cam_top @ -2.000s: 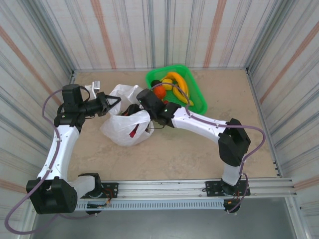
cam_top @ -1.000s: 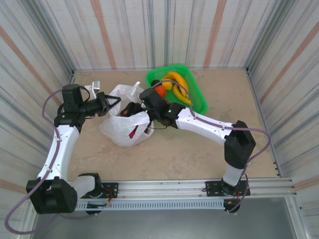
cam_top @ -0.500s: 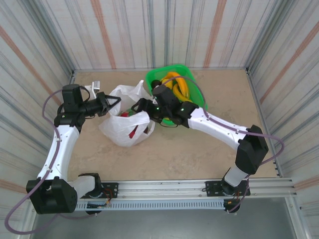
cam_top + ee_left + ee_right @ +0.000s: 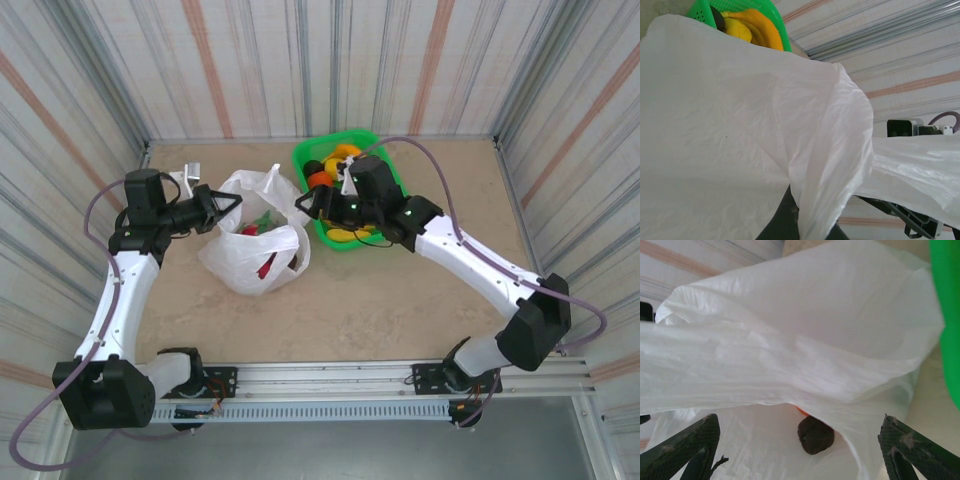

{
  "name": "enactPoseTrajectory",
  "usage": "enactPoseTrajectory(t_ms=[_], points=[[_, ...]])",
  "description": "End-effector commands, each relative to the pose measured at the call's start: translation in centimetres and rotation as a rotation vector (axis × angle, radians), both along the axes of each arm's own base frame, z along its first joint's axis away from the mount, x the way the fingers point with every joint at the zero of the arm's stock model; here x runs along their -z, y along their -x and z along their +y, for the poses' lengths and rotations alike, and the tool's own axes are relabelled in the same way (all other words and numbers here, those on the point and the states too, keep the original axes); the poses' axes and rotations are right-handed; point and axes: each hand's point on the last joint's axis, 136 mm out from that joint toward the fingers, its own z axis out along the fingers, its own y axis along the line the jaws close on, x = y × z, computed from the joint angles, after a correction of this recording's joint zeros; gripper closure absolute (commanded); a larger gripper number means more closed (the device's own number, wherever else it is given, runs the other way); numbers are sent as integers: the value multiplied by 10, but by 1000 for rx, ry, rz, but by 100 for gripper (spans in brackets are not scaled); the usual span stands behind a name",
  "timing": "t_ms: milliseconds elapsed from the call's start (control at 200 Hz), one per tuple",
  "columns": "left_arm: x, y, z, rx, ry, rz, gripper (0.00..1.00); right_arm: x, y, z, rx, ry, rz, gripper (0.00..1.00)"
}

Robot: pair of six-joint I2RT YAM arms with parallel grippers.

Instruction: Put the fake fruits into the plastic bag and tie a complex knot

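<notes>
**Right claw open and empty between bag mouth and fruit basket**

The right claw [image 4: 308, 203] hung with its jaws wide apart and nothing between them, at the seam where the plastic bag [image 4: 255, 255] met the green mesh basket [image 4: 390, 165]. In its wrist view it looked down on the bag's rumpled white film. A dark purple fruit [image 4: 815, 435] lay inside the bag under a fold, and the basket's green wall stood at the right edge.

The left claw [image 4: 222, 208] was clamped together on the bag's far-left rim, holding the mouth up and open toward the right arm. Red fruits [image 4: 262, 265] showed through the film.

The fruits not yet bagged sat in the basket, just to the right of the right claw and slightly beyond it: yellow bananas [image 4: 345, 153], an orange piece [image 4: 320, 180] and a dark piece. The right arm crossed over the basket and hid the bananas' long axis. The right arm was plainly the nearer one, so the coming reach probably called for a short swing to the right, away from the bag. Both bag and basket rested on the pale bench [image 4: 400, 300].
</notes>
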Motion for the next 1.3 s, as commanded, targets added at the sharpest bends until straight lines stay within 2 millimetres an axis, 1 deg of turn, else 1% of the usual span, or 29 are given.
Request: enactPoseTrajectory(t_ms=[0, 100, 205, 321, 426, 491, 586, 601, 611, 621, 671, 721, 852, 987, 1022, 1027, 1032, 1047, 1092, 1182, 1187, 1192, 1292], points=[[-8, -1, 2, -6, -8, -20, 100, -1, 7, -27, -21, 74, -42, 15], [-8, 0, 3, -9, -16, -17, 100, 3, 0, -51, 11, 138, -64, 17], [-7, 1, 3, -7, -17, -15, 100, 20, -14, -75, 60, 227, -53, 20], [-7, 2, 3, -7, -16, -14, 100, 45, -33, -92, 96, 351, -26, 22], [-5, 3, 3, -9, -16, -11, 100, 71, -54, -99, 105, 468, 0, 22], [-4, 4, 3, -9, -14, -6, 100, 87, -69, -99, 96, 528, 13, 22], [-4, 4, 3, -10, -13, -9, 100, 104, -91, -96, 91, 595, 24, 22], [-4, 4, 3, -11, -12, -7, 100, 110, -94, -95, 90, 603, 36, 22], [-3, 4, 3, -11, -12, -7, 100, 108, -95, -95, 92, 600, 32, 22], [-3, 4, 3, -11, -11, -6, 100, 114, -99, -94, 90, 609, 42, 22], [-4, 4, 2, -10, -10, -7, 100, 124, -109, -89, 82, 610, 57, 22], [-3, 5, 3, -11, -10, -6, 100, 131, -120, -84, 77, 606, 68, 24], [-3, 5, 2, -8, -8, -5, 100, 152, -141, -72, 61, 612, 106, 26], [-2, 6, 3, -10, -9, -4, 100, 168, -155, -63, 46, 617, 140, 28], [-2, 6, 2, -9, -10, -5, 100, 178, -155, -63, 42, 629, 157, 29], [-2, 6, 2, -8, -10, -5, 100, 174, -158, -61, 45, 624, 147, 29], [-2, 6, 2, -8, -11, -6, 100, 176, -158, -62, 44, 626, 151, 29], [-3, 6, 3, -9, -10, -7, 100, 172, -163, -60, 50, 620, 140, 30], [-2, 7, 2, -9, -9, -4, 100, 180, -165, -59, 49, 631, 156, 31], [-2, 6, 2, -9, -9, -4, 100, 191, -169, -56, 41, 641, 174, 33], [-2, 6, 2, -8, -9, -4, 100, 189, -170, -56, 42, 639, 170, 33], [-2, 6, 2, -8, -9, -5, 100, 192, -169, -56, 39, 643, 177, 33], [-2, 6, 2, -9, -7, -3, 100, 202, -173, -53, 35, 659, 187, 33]])
